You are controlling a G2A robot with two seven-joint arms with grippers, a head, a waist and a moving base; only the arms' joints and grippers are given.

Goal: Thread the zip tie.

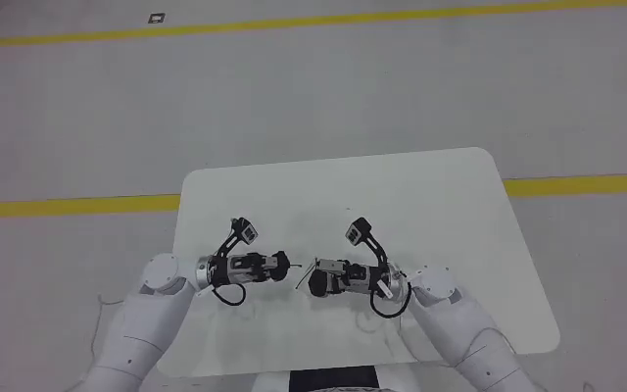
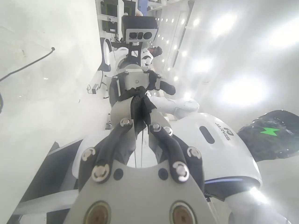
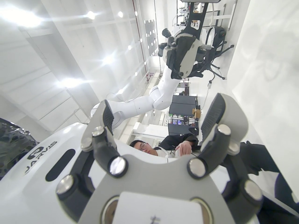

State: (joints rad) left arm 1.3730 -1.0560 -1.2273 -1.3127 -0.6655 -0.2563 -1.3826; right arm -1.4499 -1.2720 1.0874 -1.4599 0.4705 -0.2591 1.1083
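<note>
Zip tie (image 2: 141, 141) clamped lengthwise between left fingers (image 2: 109, 143); right fingers (image 3: 217, 110) spread.

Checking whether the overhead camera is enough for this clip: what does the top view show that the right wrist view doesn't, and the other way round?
The top view adds the layout: left gripper and right gripper facing each other, close together, over the near half of the white table, with yellow floor lines beyond. The right wrist view adds the right gripper's fingers up close, spread wide with nothing between them. Both show the left gripper, shut.
</note>
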